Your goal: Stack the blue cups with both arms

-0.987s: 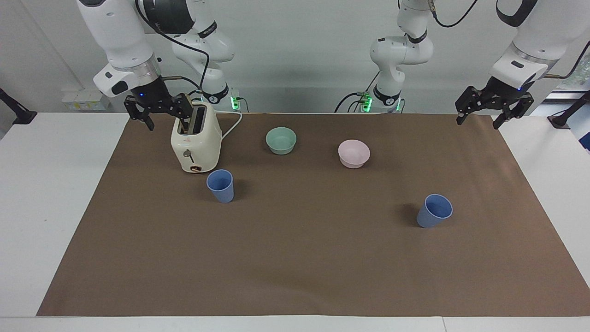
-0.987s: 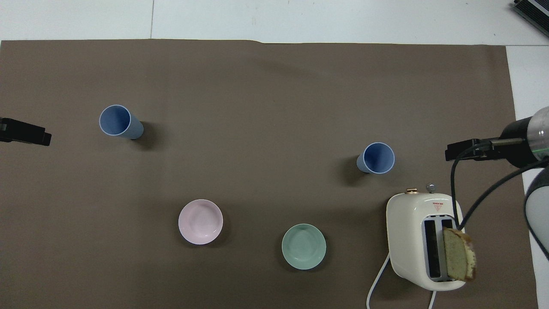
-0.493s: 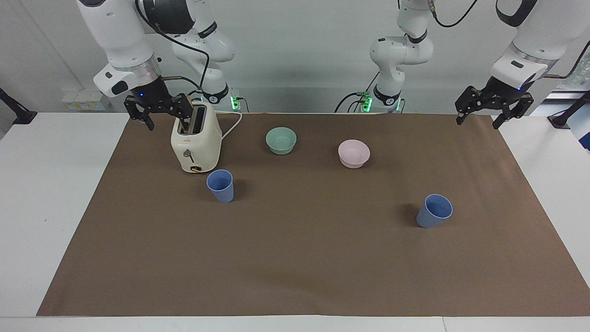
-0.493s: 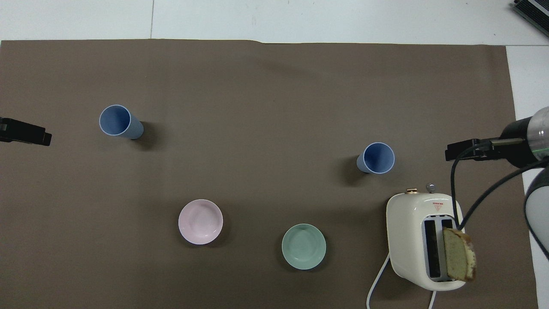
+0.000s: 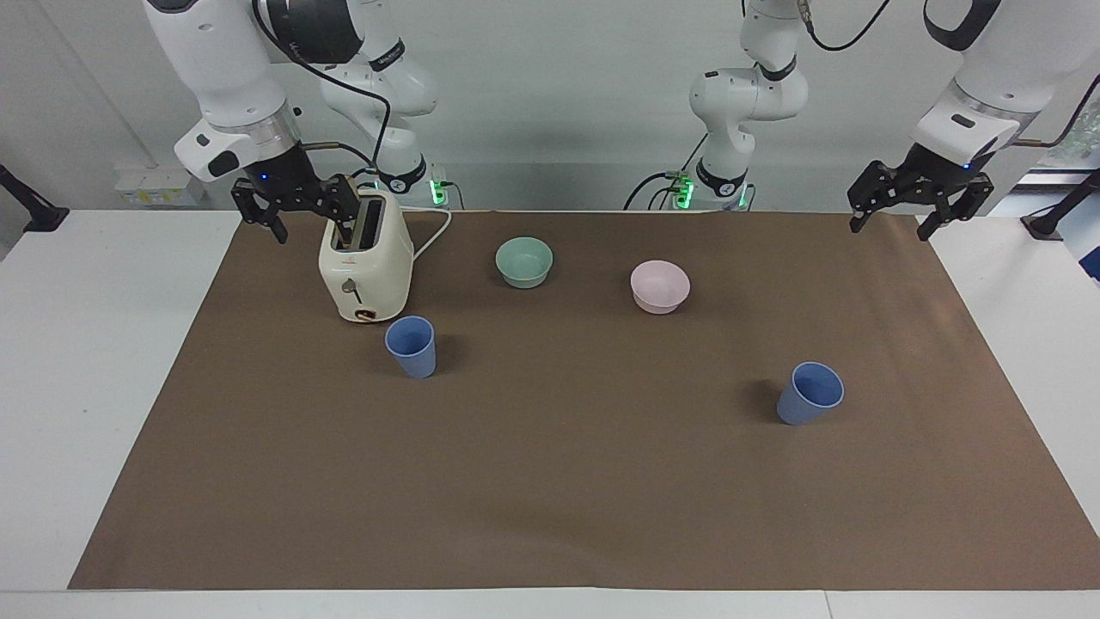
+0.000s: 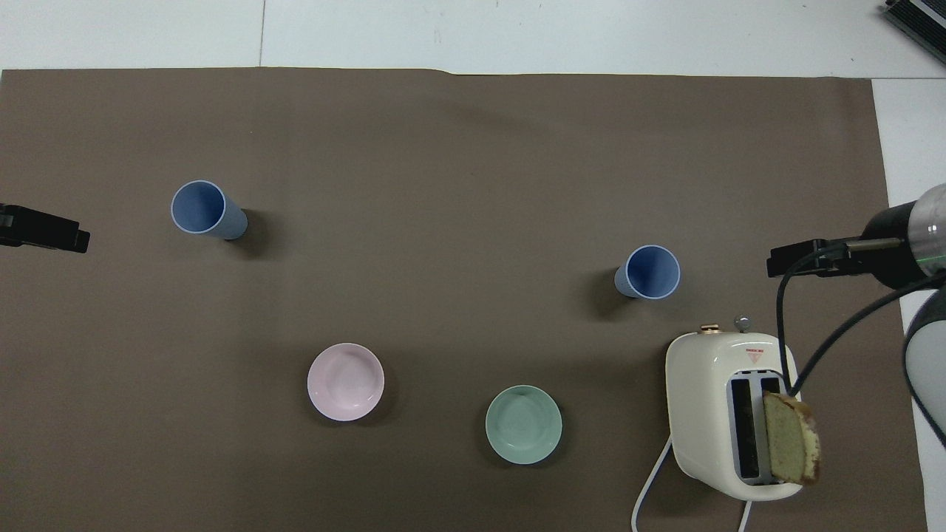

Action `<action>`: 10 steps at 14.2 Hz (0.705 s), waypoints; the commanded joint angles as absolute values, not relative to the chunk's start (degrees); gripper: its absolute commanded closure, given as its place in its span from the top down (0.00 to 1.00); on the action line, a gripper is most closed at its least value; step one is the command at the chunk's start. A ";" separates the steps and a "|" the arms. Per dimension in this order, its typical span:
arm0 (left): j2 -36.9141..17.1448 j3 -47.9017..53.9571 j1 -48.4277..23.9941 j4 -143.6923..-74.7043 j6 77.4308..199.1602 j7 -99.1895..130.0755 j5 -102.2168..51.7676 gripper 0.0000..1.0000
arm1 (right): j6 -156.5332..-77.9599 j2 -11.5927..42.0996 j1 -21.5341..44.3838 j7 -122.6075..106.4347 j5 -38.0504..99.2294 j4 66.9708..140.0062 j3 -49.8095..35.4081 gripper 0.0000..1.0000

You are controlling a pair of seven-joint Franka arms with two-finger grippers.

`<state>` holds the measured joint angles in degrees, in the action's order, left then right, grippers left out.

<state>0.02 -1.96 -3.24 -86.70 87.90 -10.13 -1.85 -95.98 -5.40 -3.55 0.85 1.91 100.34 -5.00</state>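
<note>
Two blue cups stand upright and apart on the brown mat (image 5: 559, 481). One cup (image 5: 411, 346) (image 6: 643, 272) is just beside the toaster, farther from the robots than it. The other cup (image 5: 810, 393) (image 6: 207, 209) stands toward the left arm's end. My right gripper (image 5: 314, 234) (image 6: 802, 260) is open and empty, raised over the mat's edge beside the toaster. My left gripper (image 5: 891, 230) (image 6: 44, 230) is open and empty, raised over the mat's corner at its own end. Neither touches a cup.
A cream toaster (image 5: 365, 266) (image 6: 728, 414) with a bread slice (image 6: 791, 437) in one slot stands at the right arm's end. A mint-green bowl (image 5: 524, 261) (image 6: 523, 424) and a pink bowl (image 5: 659, 285) (image 6: 345, 381) sit nearer to the robots than the cups.
</note>
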 commanded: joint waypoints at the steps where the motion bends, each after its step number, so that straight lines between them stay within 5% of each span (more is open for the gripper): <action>1: 1.76 -1.93 -3.43 -88.77 88.15 -9.32 -1.67 1.00 | -96.24 -6.42 -4.22 -0.61 1.06 101.43 -5.36 1.00; 10: 2.11 -1.76 -3.43 -89.21 88.24 -9.32 -1.67 1.00 | -96.33 -6.33 -4.31 -3.08 0.18 101.43 -5.36 1.00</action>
<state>0.36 -1.89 -3.24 -87.19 87.90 -10.11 -1.85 -95.98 -5.40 -3.55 -1.32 1.51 100.35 -5.00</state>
